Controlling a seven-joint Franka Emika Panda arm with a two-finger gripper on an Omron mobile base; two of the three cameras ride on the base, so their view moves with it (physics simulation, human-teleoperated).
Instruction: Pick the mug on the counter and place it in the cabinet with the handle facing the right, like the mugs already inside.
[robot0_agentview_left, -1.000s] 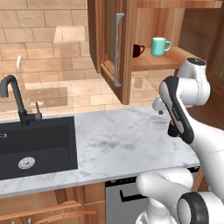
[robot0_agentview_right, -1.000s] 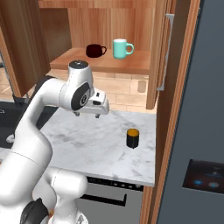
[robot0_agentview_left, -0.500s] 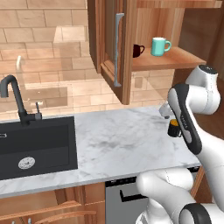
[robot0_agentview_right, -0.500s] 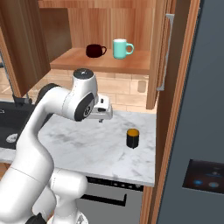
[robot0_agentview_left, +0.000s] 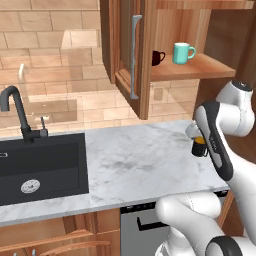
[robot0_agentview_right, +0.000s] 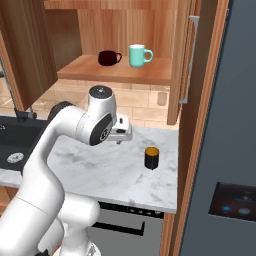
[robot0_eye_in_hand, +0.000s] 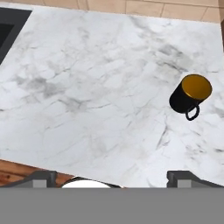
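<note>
A small black mug (robot0_agentview_right: 151, 157) stands upright on the marble tabletop (robot0_agentview_right: 100, 167), while the robot's claw (robot0_agentview_right: 121, 134) hovers nearby above it, wide open and empty

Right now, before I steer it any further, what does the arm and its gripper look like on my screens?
The glossy white arm is built of rounded, tube-like segments with dark grey joint bands; a long black strip runs along one link in the left base view. A round grey cap tops the joint above the white gripper, whose two small dark finger tips look blocky and square. No cables are visible.
</note>
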